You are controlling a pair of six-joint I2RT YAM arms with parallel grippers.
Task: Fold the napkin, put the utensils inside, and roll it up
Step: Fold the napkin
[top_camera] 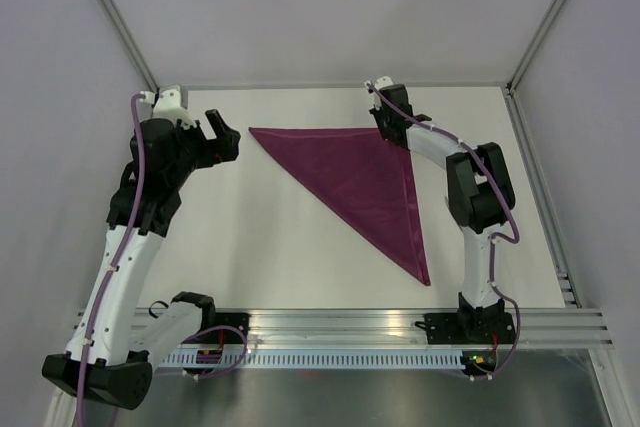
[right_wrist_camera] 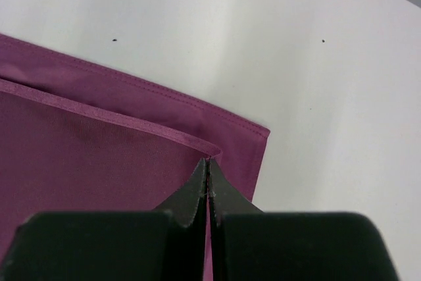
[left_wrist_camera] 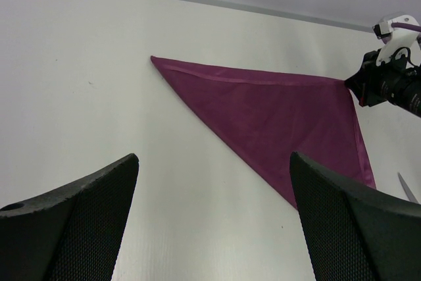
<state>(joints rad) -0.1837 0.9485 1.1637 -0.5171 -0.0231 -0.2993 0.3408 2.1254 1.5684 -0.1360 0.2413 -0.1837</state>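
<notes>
- The napkin lies flat on the white counter, folded into a triangle, in the middle, reaching from the far part almost to the near edge.
- Seen from above, its long folded edge runs from a sharp tip at 10 o'clock to another tip at 5 o'clock. The square corner sits at 1 o'clock, one short side lies along the far edge, and the other points back toward the arm bases.
- At the square corner the top layer sits slightly inside the bottom one, so a strip of the lower hem shows.
- The right claw is pressed together on that top-layer corner, with a thin line of purple cloth between its fingers.
- The right arm stands up from its base at 5 o'clock, bends at a raised elbow, and slopes down toward 11 o'clock to the corner.
- A slim silver tip of the knife shows on the counter just past the napkin's right side; the rest is out of frame.
- The left claw is spread wide and holds nothing. It hangs near the 10 o'clock tip, apart from the cloth.
- The left arm rises from 7 o'clock and leans toward the far wall, its wrist turned to face 3 o'clock.
</notes>
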